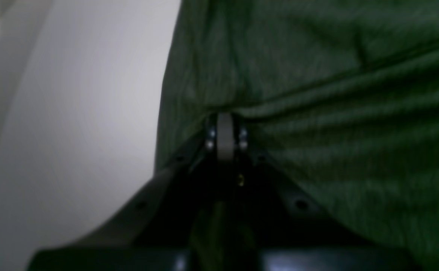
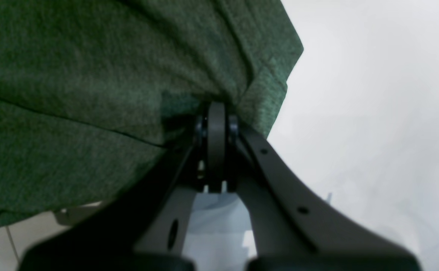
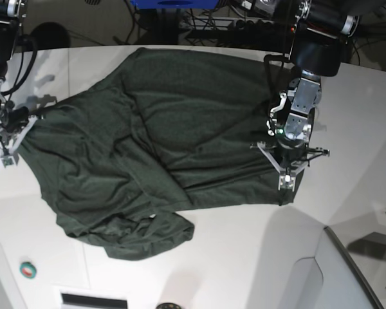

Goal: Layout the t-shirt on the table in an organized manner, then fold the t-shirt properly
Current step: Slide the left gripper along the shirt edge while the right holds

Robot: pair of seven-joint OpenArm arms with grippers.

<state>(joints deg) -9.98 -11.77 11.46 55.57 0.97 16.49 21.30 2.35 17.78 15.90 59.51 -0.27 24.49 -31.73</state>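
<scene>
Shirt: t-shirt (image 3: 161, 148) lying rumpled across the table (image 3: 244, 257).
Left gripper (image 1: 225, 124): jaws pinching shirt cloth.
Right gripper (image 2: 215, 113): jaws clamping the shirt edge.

One t-shirt (image 3: 161, 148), dark green, on one white table (image 3: 244, 251); two tools, left tool (image 3: 287, 182) and right tool (image 3: 8, 159), the latter barely visible.
</scene>
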